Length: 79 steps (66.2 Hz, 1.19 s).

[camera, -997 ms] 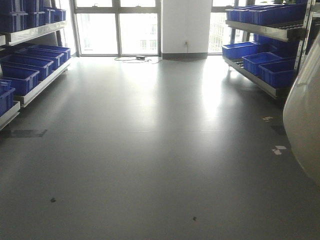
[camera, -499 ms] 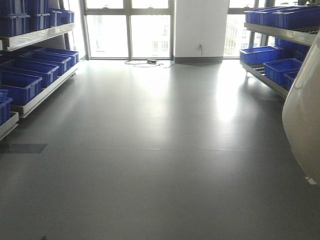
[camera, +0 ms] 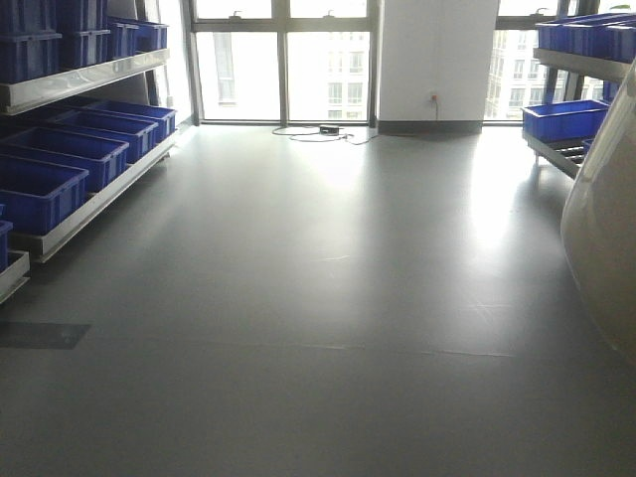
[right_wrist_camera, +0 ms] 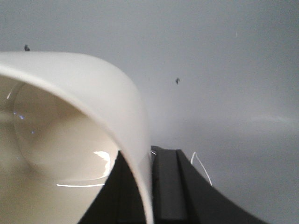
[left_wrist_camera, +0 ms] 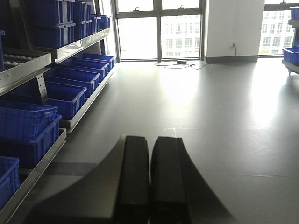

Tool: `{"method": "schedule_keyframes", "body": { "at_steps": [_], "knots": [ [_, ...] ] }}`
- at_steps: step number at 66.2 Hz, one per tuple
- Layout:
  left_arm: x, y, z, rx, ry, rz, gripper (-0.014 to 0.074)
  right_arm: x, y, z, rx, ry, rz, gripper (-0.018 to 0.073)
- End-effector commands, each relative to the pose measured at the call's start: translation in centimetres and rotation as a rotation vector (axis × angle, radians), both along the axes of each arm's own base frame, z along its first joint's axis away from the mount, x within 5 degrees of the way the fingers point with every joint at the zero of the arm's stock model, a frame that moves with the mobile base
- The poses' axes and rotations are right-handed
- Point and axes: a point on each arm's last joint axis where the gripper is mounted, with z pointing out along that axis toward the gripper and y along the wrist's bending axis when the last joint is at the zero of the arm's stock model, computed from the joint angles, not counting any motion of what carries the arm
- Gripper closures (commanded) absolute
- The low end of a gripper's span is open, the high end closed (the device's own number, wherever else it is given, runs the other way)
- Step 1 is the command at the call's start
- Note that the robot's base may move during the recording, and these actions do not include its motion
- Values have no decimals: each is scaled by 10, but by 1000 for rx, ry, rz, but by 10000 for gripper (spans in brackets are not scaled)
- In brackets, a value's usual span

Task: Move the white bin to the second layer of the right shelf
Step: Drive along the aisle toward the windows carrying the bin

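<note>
Blue crates (camera: 564, 119) drifted frame-right | right fingers (right_wrist_camera: 166, 186) pinch white bin (right_wrist_camera: 70, 107) wall | left fingers (left_wrist_camera: 133, 177) closed

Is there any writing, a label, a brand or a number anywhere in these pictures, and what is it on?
No text can be read in any view.
The white bin is plain, with no mark.
The blue crates show no legible label.
The wall plate between the windows is too small to show any print.

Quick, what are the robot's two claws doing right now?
The left gripper: shut, holding nothing.
The right gripper: shut on the wall of the white bin.
</note>
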Motion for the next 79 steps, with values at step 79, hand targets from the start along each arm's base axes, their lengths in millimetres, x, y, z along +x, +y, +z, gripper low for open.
{"method": "schedule_keyframes", "body": {
  "at_steps": [79],
  "knots": [
    [0,0,-4,-11,-66,2,512,3,0,11,15,-83,3,490]
  ]
}}
